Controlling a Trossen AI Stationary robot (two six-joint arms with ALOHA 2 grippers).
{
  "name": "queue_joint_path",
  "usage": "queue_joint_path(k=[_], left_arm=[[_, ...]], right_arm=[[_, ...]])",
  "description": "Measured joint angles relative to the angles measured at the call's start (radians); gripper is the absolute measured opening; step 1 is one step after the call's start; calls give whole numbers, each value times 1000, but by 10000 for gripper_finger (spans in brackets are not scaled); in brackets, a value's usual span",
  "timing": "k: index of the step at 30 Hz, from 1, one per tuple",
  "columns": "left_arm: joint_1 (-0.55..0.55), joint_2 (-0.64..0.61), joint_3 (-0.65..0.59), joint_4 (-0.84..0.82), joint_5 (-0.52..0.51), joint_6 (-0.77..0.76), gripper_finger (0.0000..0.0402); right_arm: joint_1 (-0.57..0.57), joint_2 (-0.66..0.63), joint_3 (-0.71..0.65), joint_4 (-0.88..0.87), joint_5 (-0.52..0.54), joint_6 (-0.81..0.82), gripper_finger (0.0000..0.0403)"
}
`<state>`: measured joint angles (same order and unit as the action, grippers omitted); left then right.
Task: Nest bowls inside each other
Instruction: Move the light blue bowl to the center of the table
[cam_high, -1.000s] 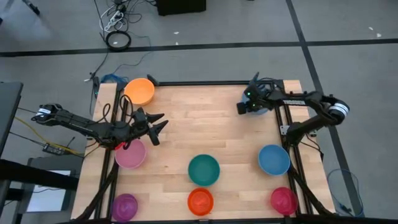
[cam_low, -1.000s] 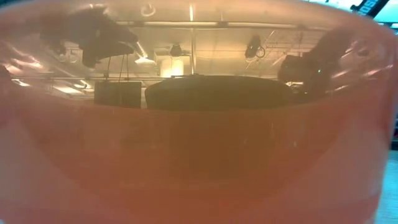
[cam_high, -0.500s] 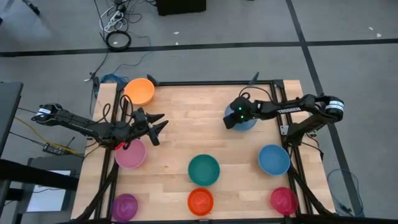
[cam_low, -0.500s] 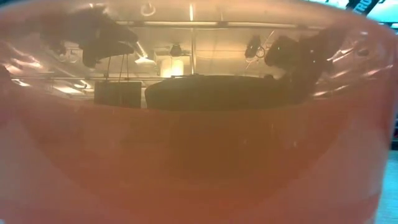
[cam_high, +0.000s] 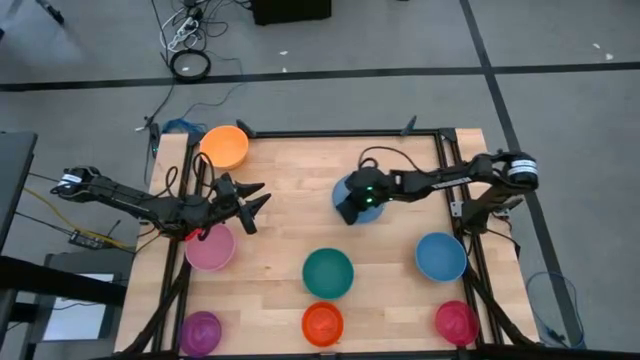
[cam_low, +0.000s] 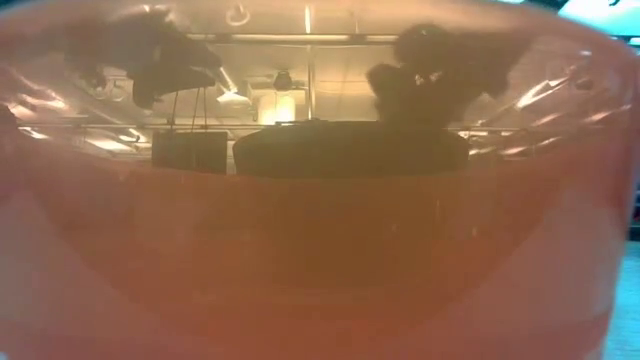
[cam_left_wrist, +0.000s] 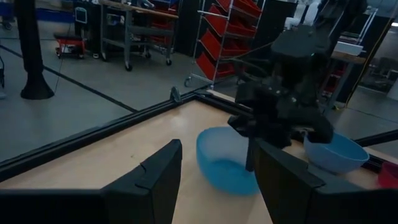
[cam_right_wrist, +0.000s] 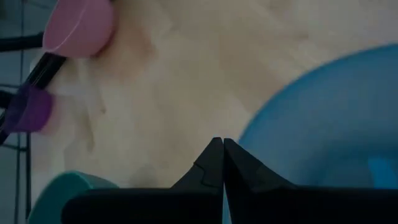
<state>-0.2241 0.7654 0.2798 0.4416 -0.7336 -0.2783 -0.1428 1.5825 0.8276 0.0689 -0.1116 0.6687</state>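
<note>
A wooden table in a black frame, a cable coil on the floor, red shelving behind.

Eight bowls; two arms.

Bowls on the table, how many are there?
8: orange, pink, purple, teal, red-orange, blue, magenta-red, and blue at the right hand.

Even overhead light, low view fogged orange with glare streaks, right wrist view blurred
</note>
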Motion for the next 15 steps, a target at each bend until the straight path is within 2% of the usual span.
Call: queue_joint_path(k=[8,12,15], left_arm=[[0,0,0,-8,-1,-14,202],[0,-1,0,-16,0,-20,202],[0,-1,0,-19,0,-21,202]], right_arm=[[43,216,242,-40,-76,-77,0],[62,245,343,-101,-75,-146,0],[65,223,396,-197,-23,-194,0]])
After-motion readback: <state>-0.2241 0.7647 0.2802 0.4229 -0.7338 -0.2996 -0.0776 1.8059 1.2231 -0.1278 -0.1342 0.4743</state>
